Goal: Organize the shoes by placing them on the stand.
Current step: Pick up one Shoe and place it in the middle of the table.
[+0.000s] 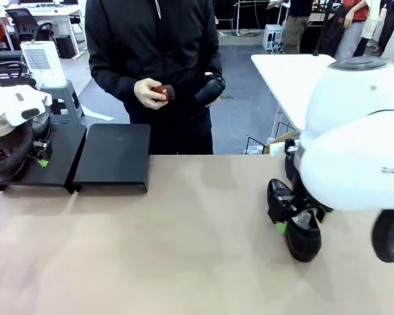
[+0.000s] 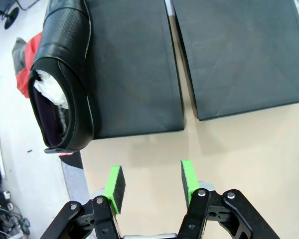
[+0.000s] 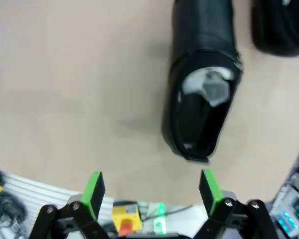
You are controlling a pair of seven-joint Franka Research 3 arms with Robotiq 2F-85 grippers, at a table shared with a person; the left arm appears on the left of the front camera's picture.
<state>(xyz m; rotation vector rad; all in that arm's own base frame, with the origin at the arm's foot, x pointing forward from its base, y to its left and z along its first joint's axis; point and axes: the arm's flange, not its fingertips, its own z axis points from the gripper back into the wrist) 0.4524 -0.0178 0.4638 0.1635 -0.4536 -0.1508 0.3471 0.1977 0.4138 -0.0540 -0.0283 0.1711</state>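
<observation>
From where I stand, one shoe (image 2: 65, 84) is already on the stand (image 2: 134, 74). It lies lengthwise along the outer edge of one of the stand's two black slabs, which leaves the rest of the top free for the others. The slabs sit side by side with a thin strip of tan table (image 2: 224, 164) showing between them. Their tops are flat, matte and faintly scuffed, dull against the shoe's glossy, finely grained leather. Crumpled white paper (image 2: 50, 92) packs the shoe's mouth, I'd guess to keep it in shape.

The left gripper (image 2: 150, 172) hangs over bare tabletop just in front of that slab. Its green pads stand partly apart with nothing between them, so it holds nothing and touches neither shoe nor stand.

At the other end of the table, well apart from the stand, the right gripper (image 3: 151, 177) has its jaws spread wide and empty above a second shoe (image 3: 202, 89). That shoe lies flat with its heel opening toward the fingers. The gripper looks lined up to close across the collar, probably the firmest place to grip smooth, slippery leather. A third shoe (image 3: 281, 25) lies just beside it.

Across the table, a person holds a small brown brush (image 1: 163, 92) in one hand. The dark thing in the other hand (image 1: 210, 90) may be the fourth shoe, but it is too small and dark to be sure.
</observation>
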